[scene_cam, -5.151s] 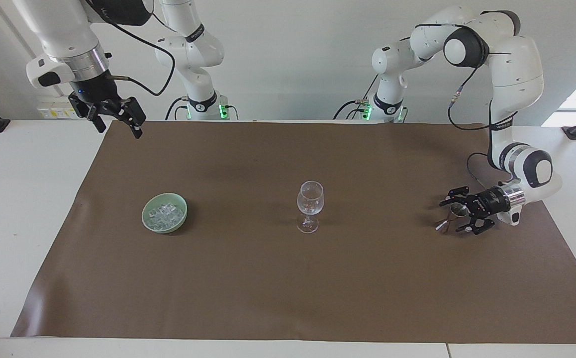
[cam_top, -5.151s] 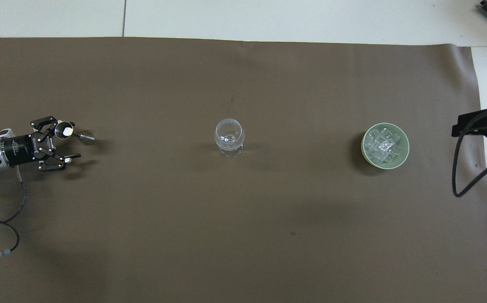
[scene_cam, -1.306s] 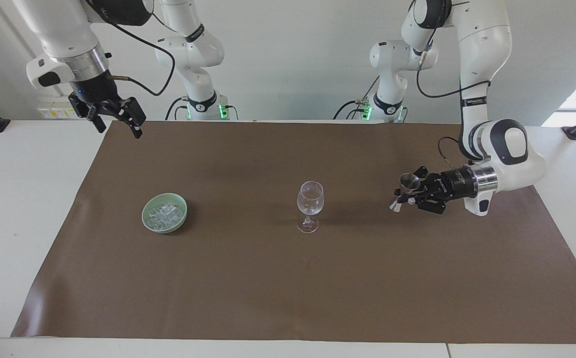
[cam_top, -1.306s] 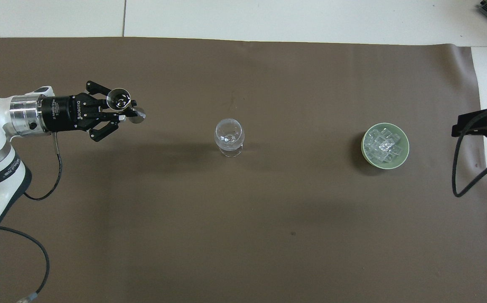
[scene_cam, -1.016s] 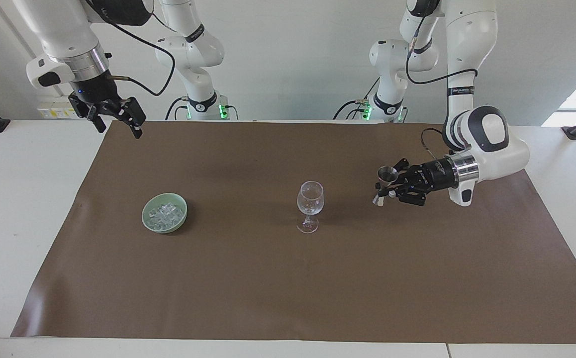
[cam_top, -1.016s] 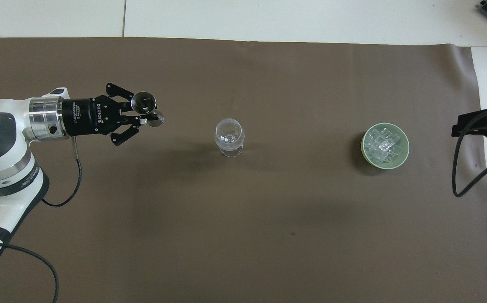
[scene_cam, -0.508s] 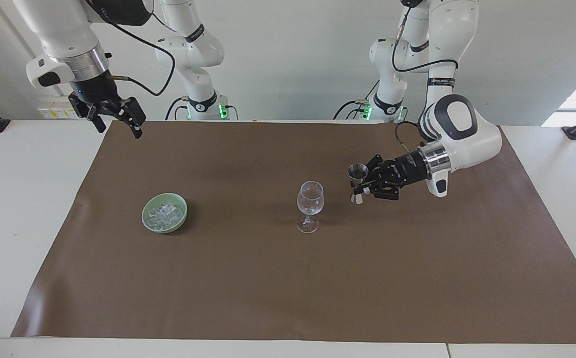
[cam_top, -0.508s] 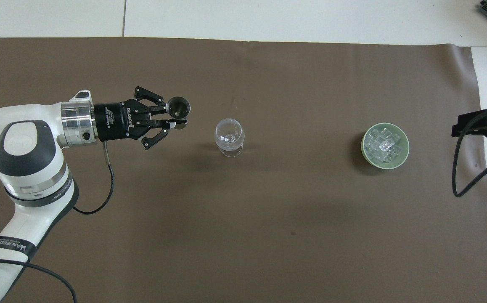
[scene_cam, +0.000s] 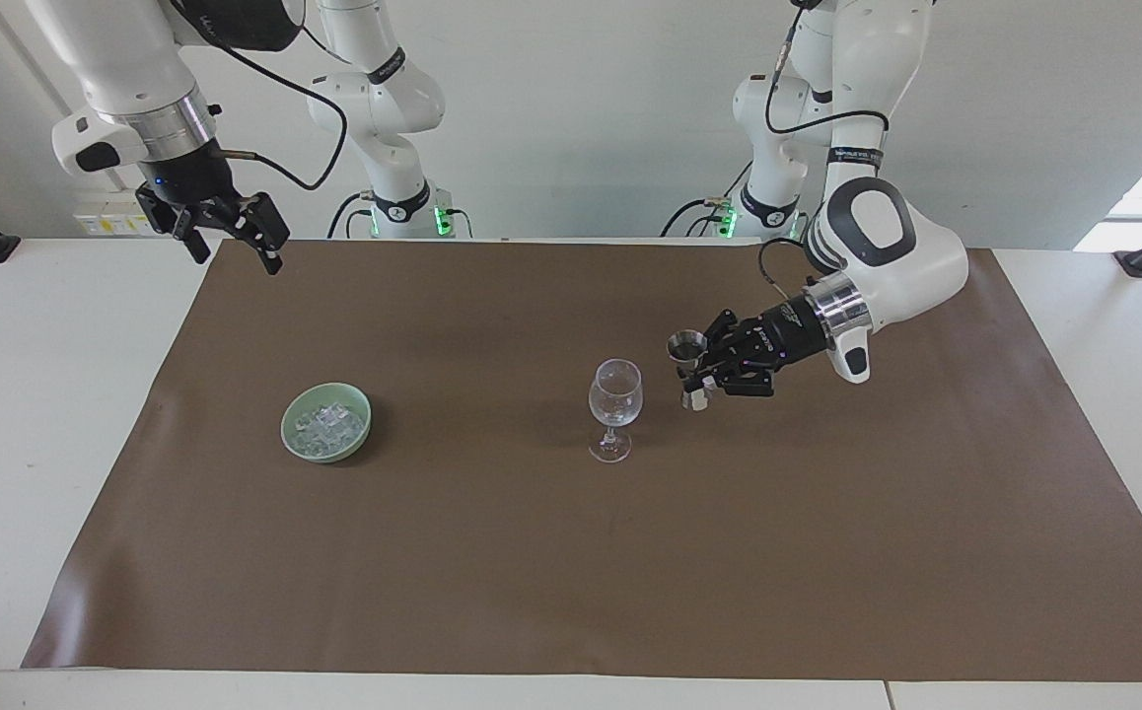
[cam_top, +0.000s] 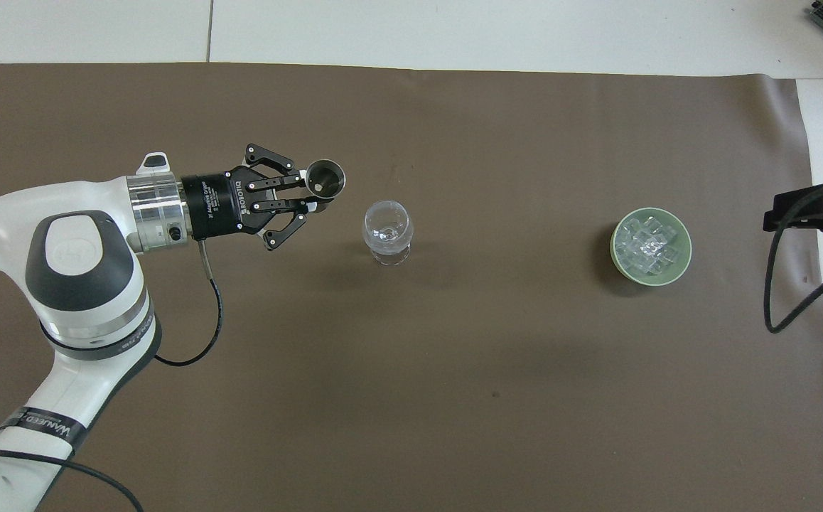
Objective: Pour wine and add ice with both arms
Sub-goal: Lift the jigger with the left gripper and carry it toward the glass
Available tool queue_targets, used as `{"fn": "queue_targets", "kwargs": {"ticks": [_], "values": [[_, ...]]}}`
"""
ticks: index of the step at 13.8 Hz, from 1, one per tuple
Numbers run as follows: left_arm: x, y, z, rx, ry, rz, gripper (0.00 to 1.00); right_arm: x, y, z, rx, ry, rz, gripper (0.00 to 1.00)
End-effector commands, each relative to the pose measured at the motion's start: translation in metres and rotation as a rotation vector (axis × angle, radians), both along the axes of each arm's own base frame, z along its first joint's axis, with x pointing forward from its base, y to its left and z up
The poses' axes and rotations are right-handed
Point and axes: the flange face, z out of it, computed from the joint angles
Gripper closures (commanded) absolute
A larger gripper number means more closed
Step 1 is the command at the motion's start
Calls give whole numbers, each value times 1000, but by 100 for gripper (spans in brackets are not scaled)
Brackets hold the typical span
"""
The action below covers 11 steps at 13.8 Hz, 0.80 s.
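An empty clear wine glass stands upright mid-mat. My left gripper is shut on a small metal jigger, upright, held in the air over the mat just beside the glass, toward the left arm's end. No wine shows; I cannot tell what the jigger holds. The ice fills a pale green bowl toward the right arm's end. My right gripper waits open, high over the mat's edge at that end.
A brown mat covers most of the white table. The left arm's white forearm stretches over the mat at its end. A black cable hangs by the right gripper over the mat's edge.
The left arm lifted the jigger from the mat at its end and carried it toward the wine glass, now close beside it. The right arm, glass and bowl have not moved.
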Motion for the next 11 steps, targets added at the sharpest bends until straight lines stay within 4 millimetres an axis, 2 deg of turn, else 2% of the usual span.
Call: {"fn": "queue_targets", "kwargs": {"ticks": [1,8,9,11], "values": [[-19,-15,4,49,-39,33,100,-2,0,0,26,0,5,0],[-17,-14,5,181,-117,-33,100,-2,0,0,26,0,5,0],[-20,-24,6,196,-133,-33,100,-2,0,0,26,0,5,0],[-21,-29,5,239,-161,-30,100,-2,0,0,26,0,5,0]]}}
